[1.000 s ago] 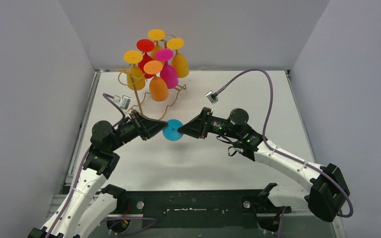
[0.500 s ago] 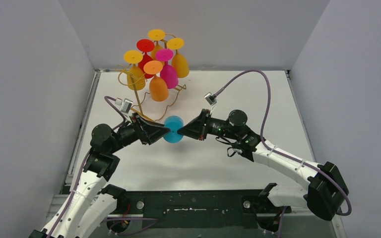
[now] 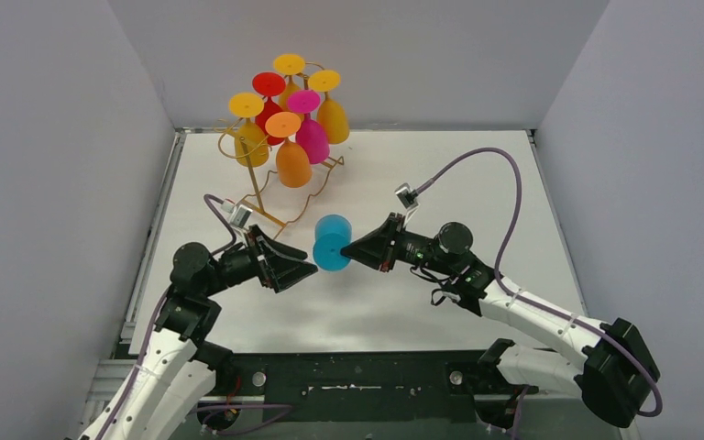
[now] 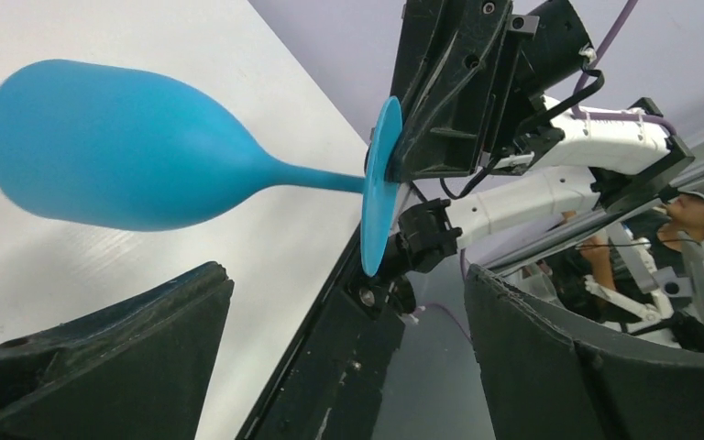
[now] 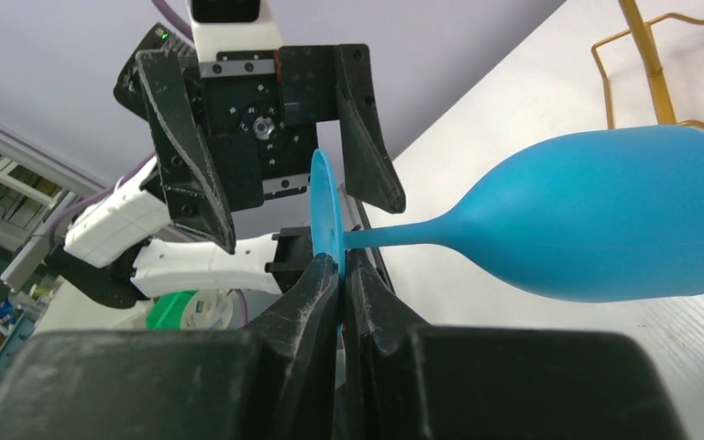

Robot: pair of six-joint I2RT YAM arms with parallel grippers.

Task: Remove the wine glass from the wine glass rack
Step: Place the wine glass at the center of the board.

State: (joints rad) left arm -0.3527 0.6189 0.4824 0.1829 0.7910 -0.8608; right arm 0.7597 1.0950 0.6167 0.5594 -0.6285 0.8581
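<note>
You face a booth of plain pale grey: the left wall (image 3: pixel 55 183), the back wall (image 3: pixel 376 55) and the right wall (image 3: pixel 660 183) close in a white table top (image 3: pixel 458 183). A metal rail (image 3: pixel 144 266) runs along its left edge, and a dark strip (image 3: pixel 357 371) crosses your near edge. The light is soft and even, with faint shadows. Beyond the booth, your right wrist view catches blurred shelving (image 5: pixel 0 197), and your left wrist view a person (image 4: pixel 697 206) in dark clothes.
</note>
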